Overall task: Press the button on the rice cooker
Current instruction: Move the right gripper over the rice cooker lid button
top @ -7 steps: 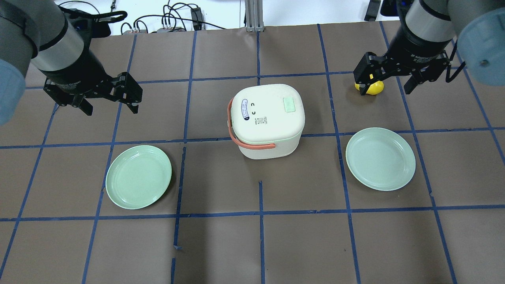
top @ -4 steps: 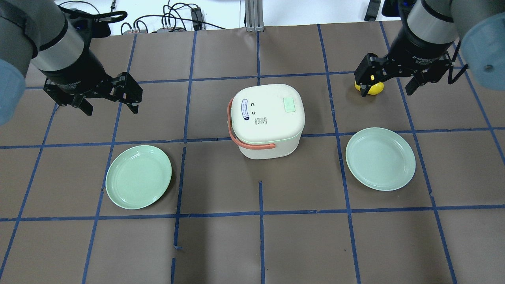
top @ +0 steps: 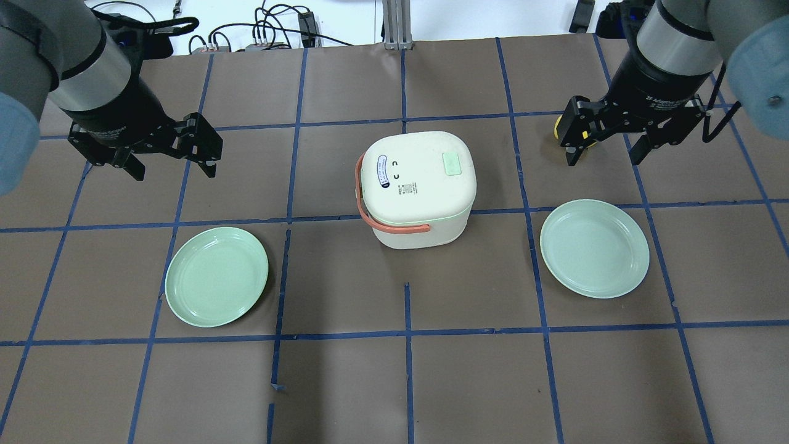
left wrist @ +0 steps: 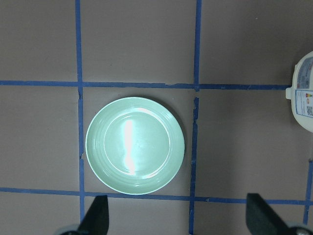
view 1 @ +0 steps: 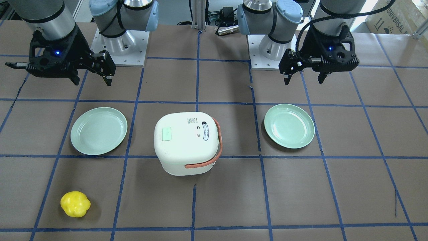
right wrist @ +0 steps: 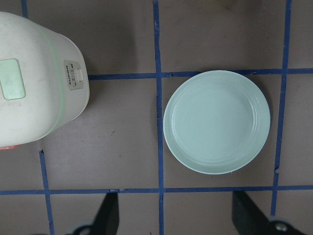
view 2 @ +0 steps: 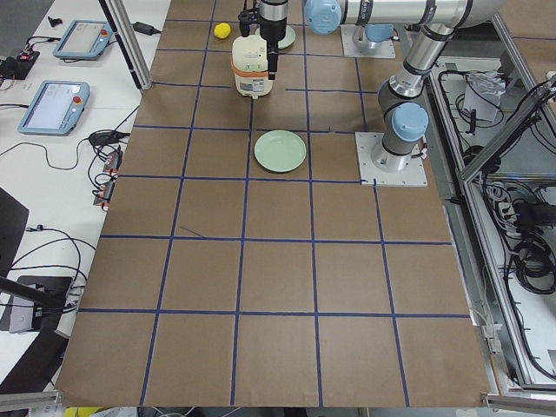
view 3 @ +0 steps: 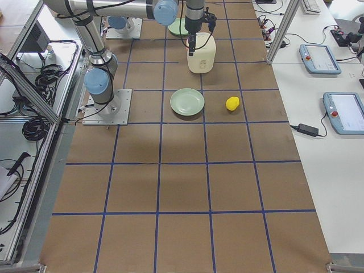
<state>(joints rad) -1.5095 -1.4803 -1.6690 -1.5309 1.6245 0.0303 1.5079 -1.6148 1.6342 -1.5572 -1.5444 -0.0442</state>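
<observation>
Rice cooker (top: 418, 188) sits left of the R plate (top: 595, 248), its mint lid button (top: 452, 163) on the plate-side half. R end effector (top: 605, 160), spread & empty, hangs above that plate, so it's nearer. L end effector (top: 174, 172), also spread, is well beyond the cooker.

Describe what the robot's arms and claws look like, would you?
The left arm and right arm are silver-grey tubes with pale blue joint caps. The left gripper and right gripper are black and two-fingered, with white lettering and a small blue light. Black cables loop by the wrists.
</observation>
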